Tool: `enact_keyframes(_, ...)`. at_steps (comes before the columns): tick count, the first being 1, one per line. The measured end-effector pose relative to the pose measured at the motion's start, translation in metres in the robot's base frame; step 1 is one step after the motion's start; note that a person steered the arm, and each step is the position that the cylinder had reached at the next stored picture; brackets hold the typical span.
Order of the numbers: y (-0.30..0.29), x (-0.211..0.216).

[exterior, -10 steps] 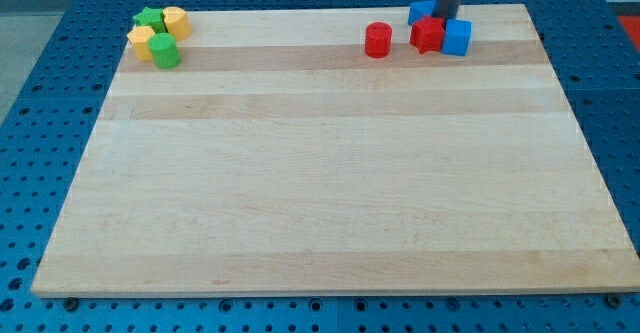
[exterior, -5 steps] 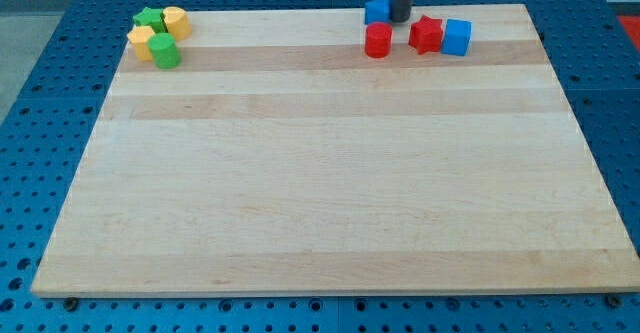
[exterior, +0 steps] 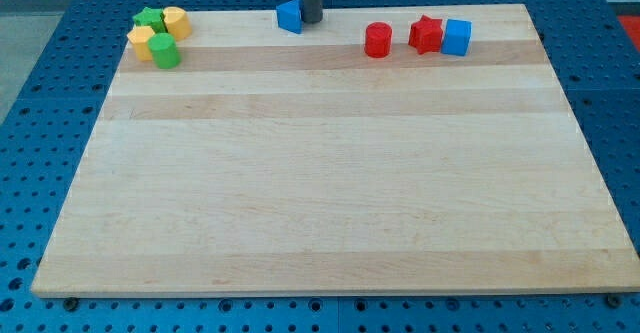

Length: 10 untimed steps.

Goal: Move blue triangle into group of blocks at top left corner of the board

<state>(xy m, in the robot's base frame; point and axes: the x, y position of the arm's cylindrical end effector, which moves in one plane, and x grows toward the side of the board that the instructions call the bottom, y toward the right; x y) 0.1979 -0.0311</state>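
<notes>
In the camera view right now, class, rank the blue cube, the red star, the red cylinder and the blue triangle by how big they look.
1. Blue cube, largest, by a little.
2. Red star and red cylinder: too alike to rank.
3. Blue triangle, smallest; it sits slightly farther up the board, just left of my tip, so this is unsure.

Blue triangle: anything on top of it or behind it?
Nothing sits on the blue triangle. My tip stands against its right side. Behind it is only the board edge. The rod covers part of its right edge, so contact can't be confirmed.
</notes>
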Motion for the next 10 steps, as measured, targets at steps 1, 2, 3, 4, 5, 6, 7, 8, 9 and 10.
enact_keyframes(1, -0.002, -0.004)
enact_keyframes(2, -0.020, 0.005)
enact_keyframes(3, -0.040, 0.029)
enact_keyframes(4, -0.063, 0.038)
enact_keyframes(5, -0.096, 0.037)
enact_keyframes(6, -0.128, 0.037)
enact_keyframes(7, -0.140, 0.038)
enact_keyframes(8, -0.140, 0.038)
enact_keyframes(9, -0.153, 0.038)
enact_keyframes(10, -0.155, 0.038)
